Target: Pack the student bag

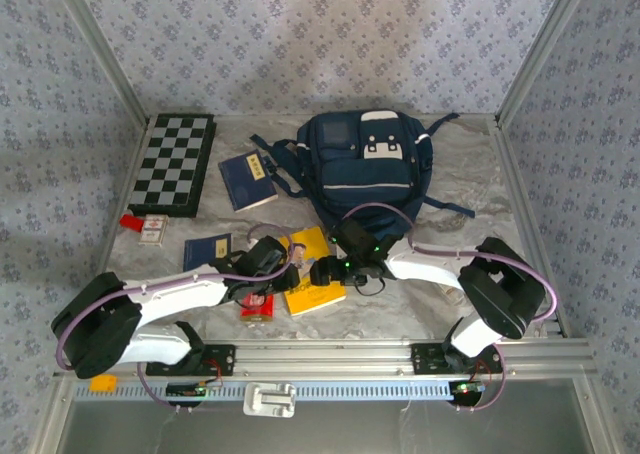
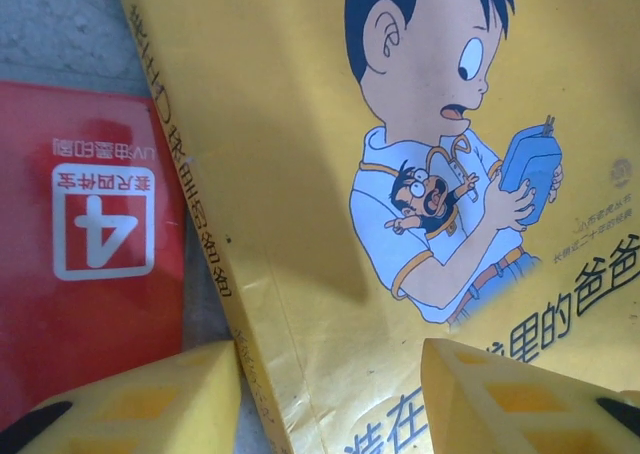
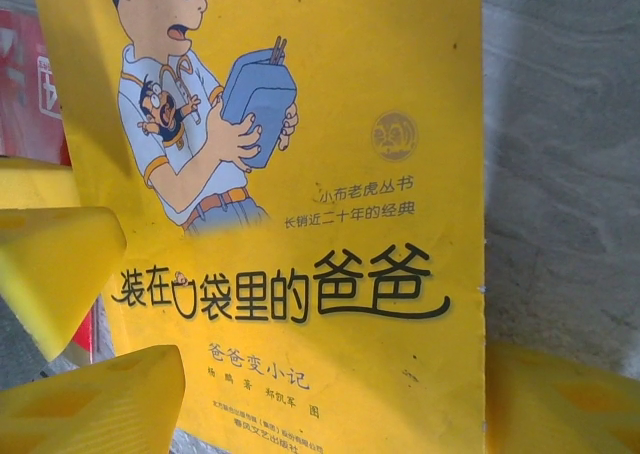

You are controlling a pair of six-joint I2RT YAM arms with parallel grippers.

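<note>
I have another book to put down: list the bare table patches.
Bare: right of the student bag, up to the right wall. Crowded: left front, around the yellow book and blue booklet.

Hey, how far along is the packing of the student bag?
Nothing looks packed yet; the student bag sits apart. In hand: the left gripper and right gripper, both open, at the yellow book. Left: that book, two blue booklets and the chessboard.
</note>
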